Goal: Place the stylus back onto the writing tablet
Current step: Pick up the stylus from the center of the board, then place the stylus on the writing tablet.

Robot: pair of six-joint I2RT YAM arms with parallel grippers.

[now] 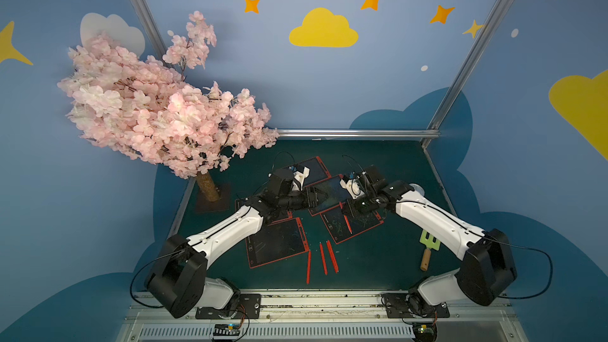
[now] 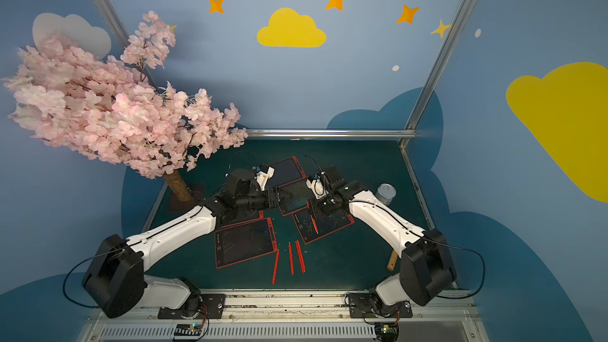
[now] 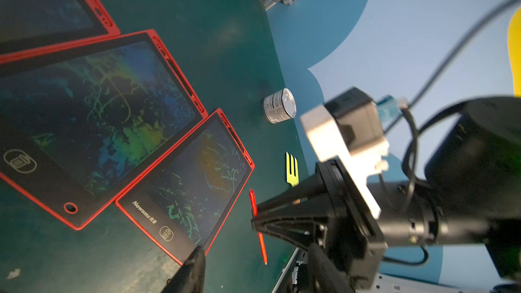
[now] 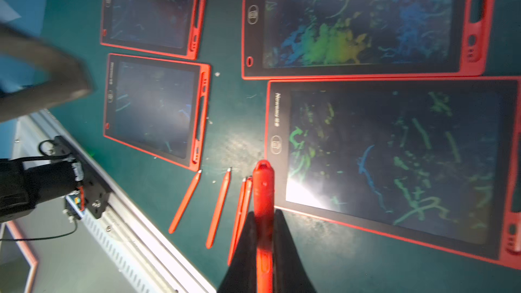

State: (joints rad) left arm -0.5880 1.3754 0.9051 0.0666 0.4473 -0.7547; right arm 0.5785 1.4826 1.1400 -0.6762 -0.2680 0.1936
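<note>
My right gripper (image 4: 263,215) is shut on a red stylus (image 4: 263,190), which sticks out past its fingertips. In both top views the stylus (image 1: 347,222) (image 2: 314,224) hangs tilted over a red-framed writing tablet (image 1: 363,230) (image 4: 394,150) covered in green scribbles. The left wrist view shows the same stylus (image 3: 262,246) in my right gripper (image 3: 255,218), beside that tablet (image 3: 191,181). My left gripper (image 3: 258,269) (image 1: 320,196) is open and empty, just left of the right one, above another tablet (image 3: 98,114). Several tablets lie around.
Several loose red styluses (image 1: 324,258) (image 4: 218,207) lie near the front edge. A metal can (image 3: 279,105) (image 2: 385,194) and a green fork with a wooden handle (image 1: 429,250) sit at the right. A pink blossom tree (image 1: 164,110) stands at the back left.
</note>
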